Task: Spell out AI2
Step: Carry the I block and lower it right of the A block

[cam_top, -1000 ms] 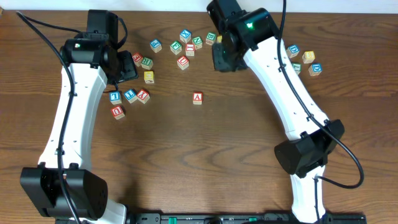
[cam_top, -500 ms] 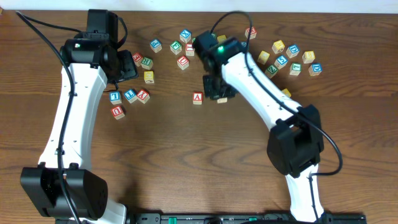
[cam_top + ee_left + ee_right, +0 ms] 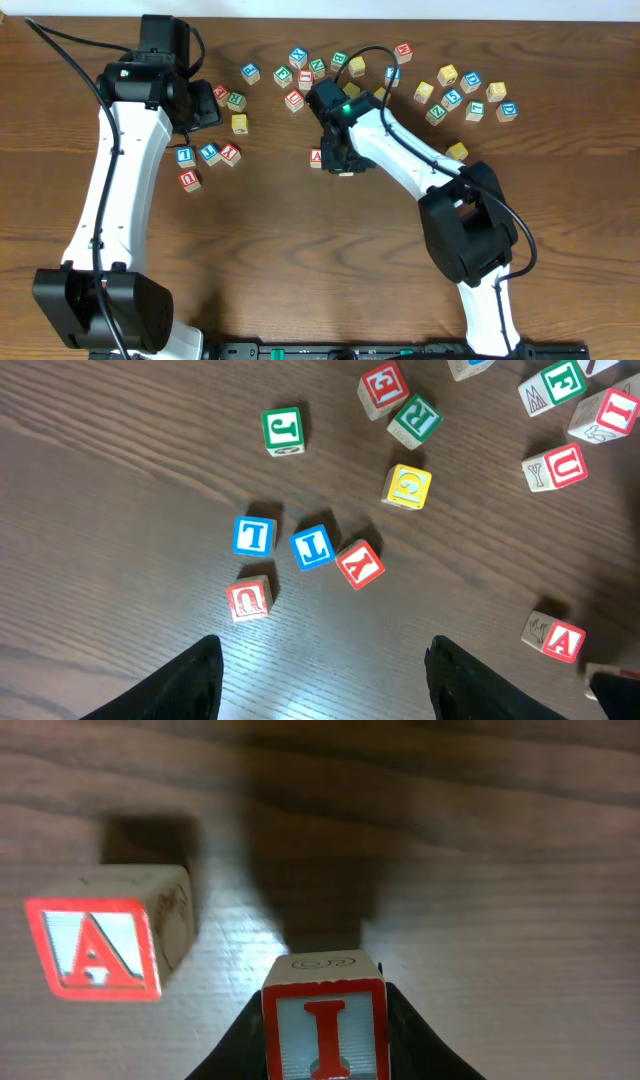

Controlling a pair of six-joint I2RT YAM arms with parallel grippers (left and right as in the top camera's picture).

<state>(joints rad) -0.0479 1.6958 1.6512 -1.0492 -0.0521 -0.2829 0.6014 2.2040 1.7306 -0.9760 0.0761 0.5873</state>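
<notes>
A red A block (image 3: 95,945) lies on the brown table, letter up; it also shows in the overhead view (image 3: 316,156) and at the left wrist view's right edge (image 3: 555,638). My right gripper (image 3: 323,1045) is shut on a red I block (image 3: 323,1020) and holds it just right of the A block, low over the table. In the overhead view the right gripper (image 3: 343,160) covers the I block. My left gripper (image 3: 322,670) is open and empty, hovering at the back left (image 3: 205,105). I cannot make out a block with a 2.
Several letter blocks lie at the back centre (image 3: 300,70) and at the back right (image 3: 470,90). A small group lies at the left (image 3: 208,153), with blue L (image 3: 254,535), blue T (image 3: 312,546), red Y (image 3: 359,563) and red U (image 3: 248,599). A yellow block (image 3: 457,151) lies by the right arm.
My right arm has swung from the back cluster forward and down to just right of the A block. The left arm has not moved.
</notes>
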